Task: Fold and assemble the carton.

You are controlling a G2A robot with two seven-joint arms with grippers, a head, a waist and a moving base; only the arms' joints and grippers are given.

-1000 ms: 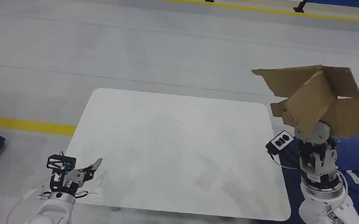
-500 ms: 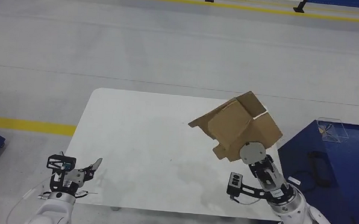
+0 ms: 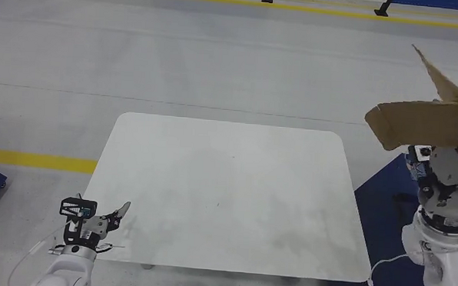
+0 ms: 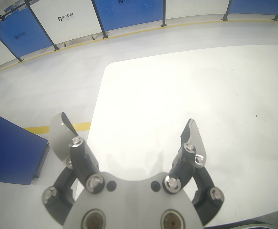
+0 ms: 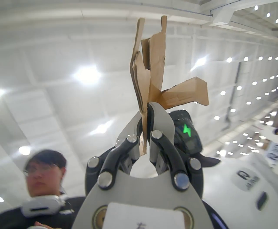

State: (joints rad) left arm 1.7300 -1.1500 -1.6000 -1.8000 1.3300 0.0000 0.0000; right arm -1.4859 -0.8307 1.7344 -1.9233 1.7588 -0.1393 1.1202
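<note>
Half a second ago the right arm held the carton over the right part of the desk; now it has swung it outward and upward, past the desk's right edge. The left arm has not moved.

The white rectangular desk with rounded corners carries nothing on its top. A dark blue block stands on the floor just beside its right edge.

The brown corrugated cardboard carton is not yet assembled. It is in the air, outside the right edge of the desk and over the blue block, and it touches nothing except the claw. In the right wrist view its panels stand almost flat together and point to the ceiling, and one flap is bent out to the side.

The right claw is turned upward. Its two fingers are pressed together on the lower edge of the carton, so the cardboard is pinched between them.

The left claw is spread wide and grips nothing. It hangs at the near left corner of the desk, one finger above the floor and the other above the white top.
</note>
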